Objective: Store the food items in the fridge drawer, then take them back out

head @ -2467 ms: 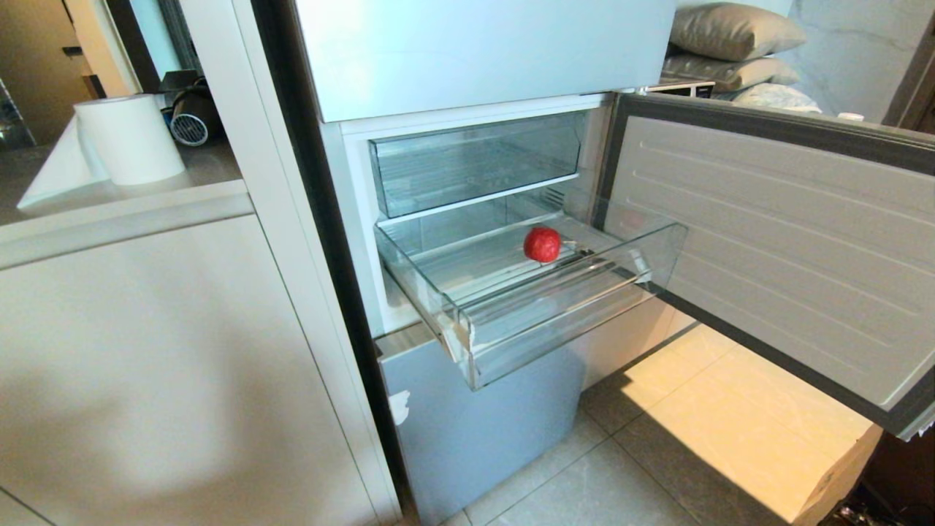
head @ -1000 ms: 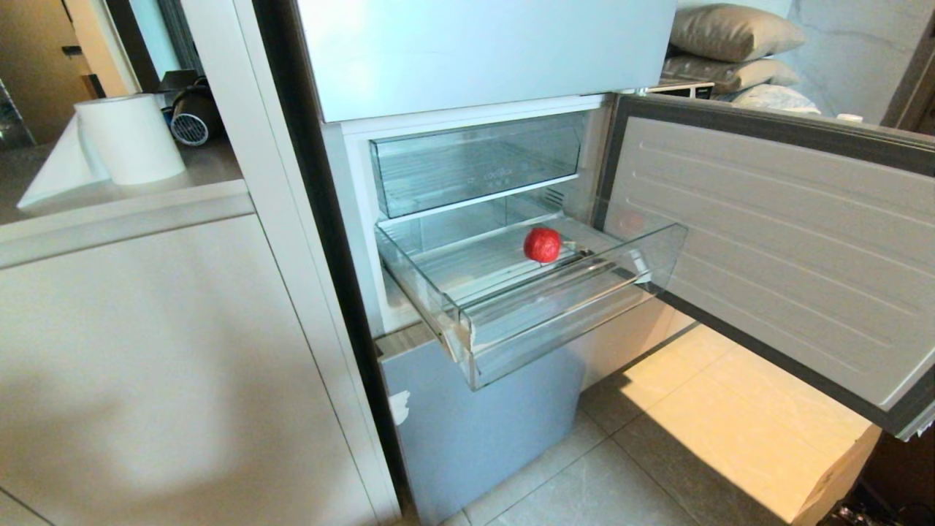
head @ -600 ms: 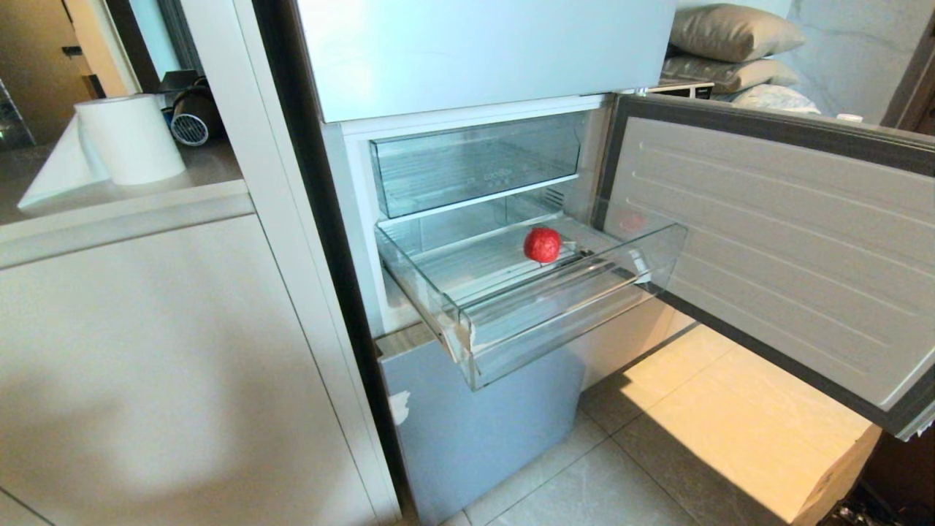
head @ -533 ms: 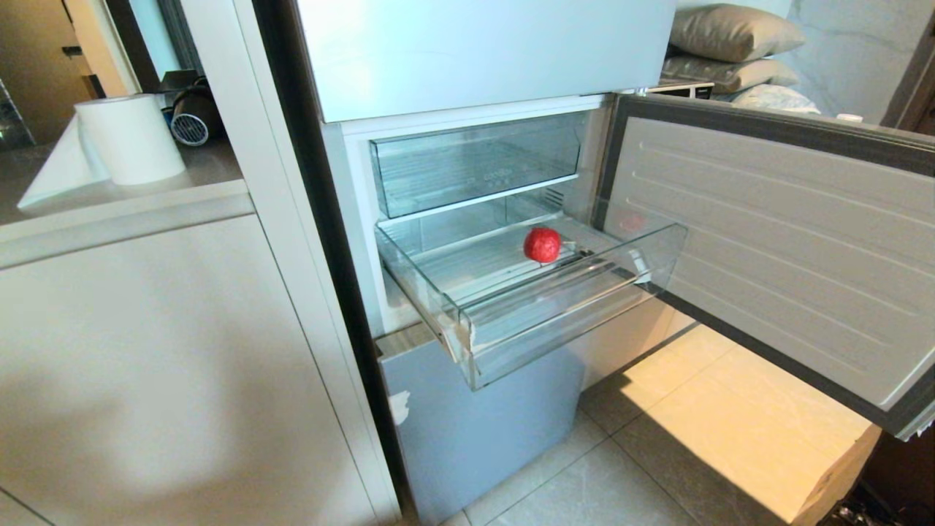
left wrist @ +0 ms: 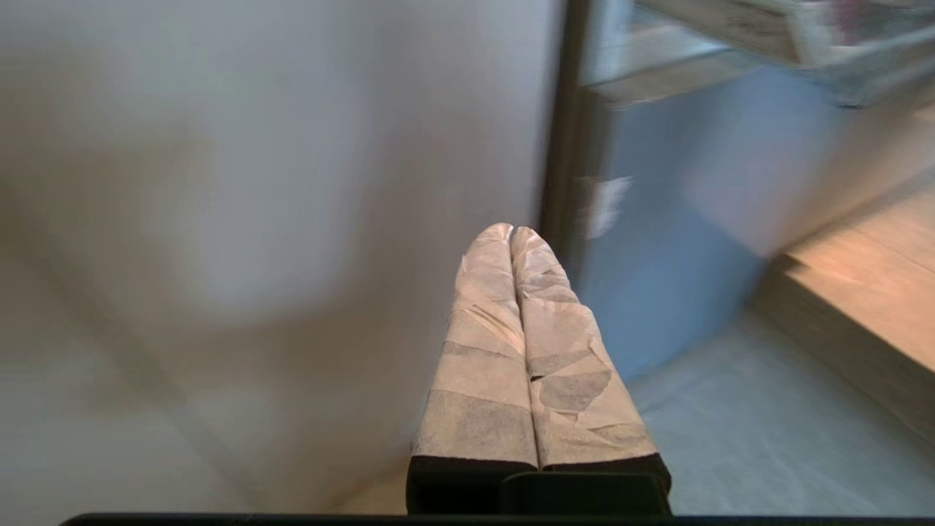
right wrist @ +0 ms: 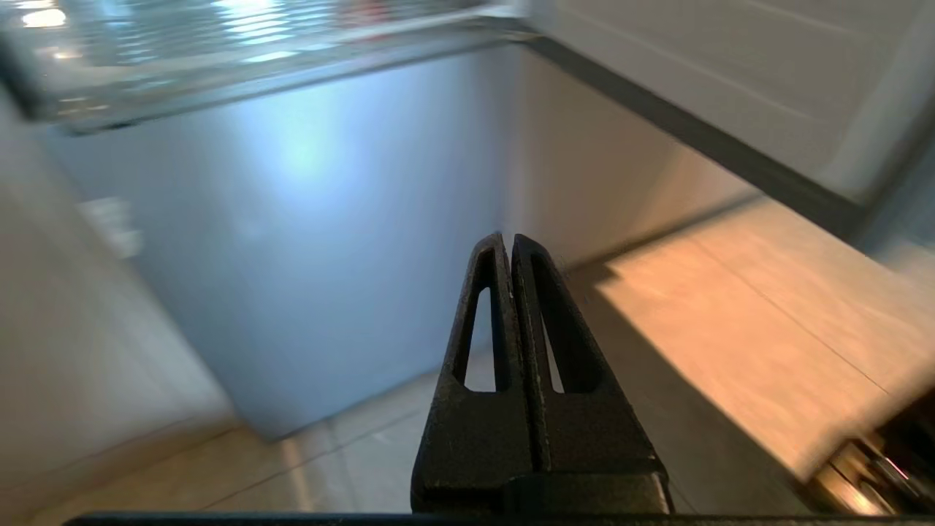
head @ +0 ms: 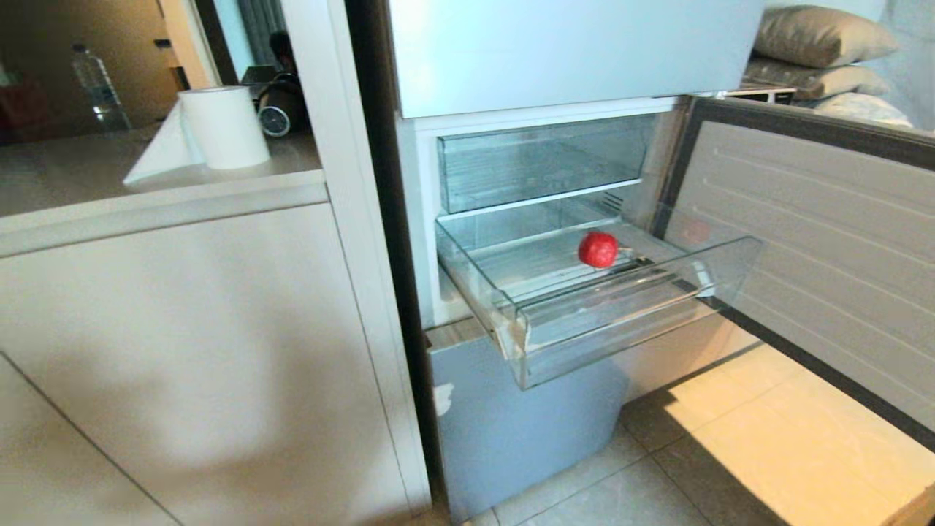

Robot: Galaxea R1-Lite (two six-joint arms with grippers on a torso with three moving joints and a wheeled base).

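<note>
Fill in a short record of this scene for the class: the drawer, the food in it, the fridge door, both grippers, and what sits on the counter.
drawer: clear drawer pulled out, open
food: one red fruit on the drawer floor; no second piece in view
upper drawer: pushed in
fridge door: swung open to the right
left gripper: shut, empty, low by the cabinet side
right gripper: shut, empty, low before the fridge's lower front
counter: paper roll, bottle

Left gripper [left wrist: 511,232]; right gripper [right wrist: 509,239]; both closed
</note>
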